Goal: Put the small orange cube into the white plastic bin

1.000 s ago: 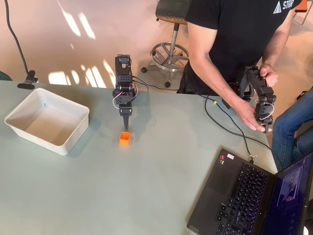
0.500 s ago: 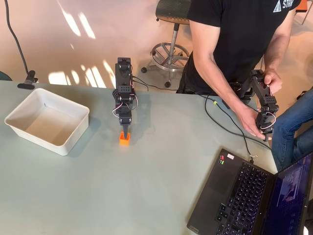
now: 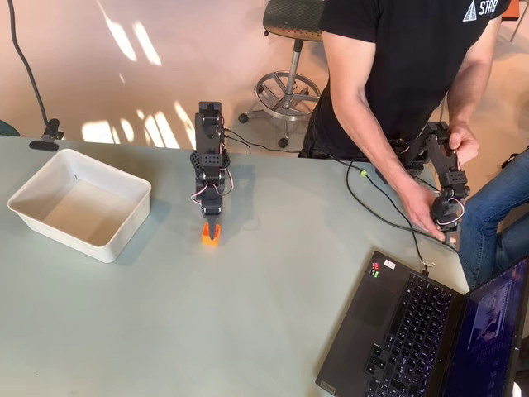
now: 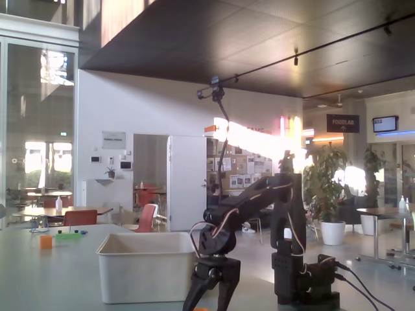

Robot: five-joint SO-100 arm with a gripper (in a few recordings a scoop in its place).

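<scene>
Pincer (image 3: pixel 211 236) straddles the small orange cube (image 3: pixel 210 238) on the table (image 3: pixel 248 314), fingers apart, seemingly uncentred; closing now could nudge the cube aside, missing the white plastic bin (image 3: pixel 33 217) transfer.

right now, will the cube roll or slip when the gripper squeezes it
The cube has flat faces and sits flat on the table, so it probably won't roll. It looks like small hard plastic, likely light and stiff. The gripper straddles it; smooth sides might let it slip out of an off-centre pinch.

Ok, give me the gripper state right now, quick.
Gripper: open, fingers spread and down around the small orange cube on the table, not clamped on it yet.
</scene>
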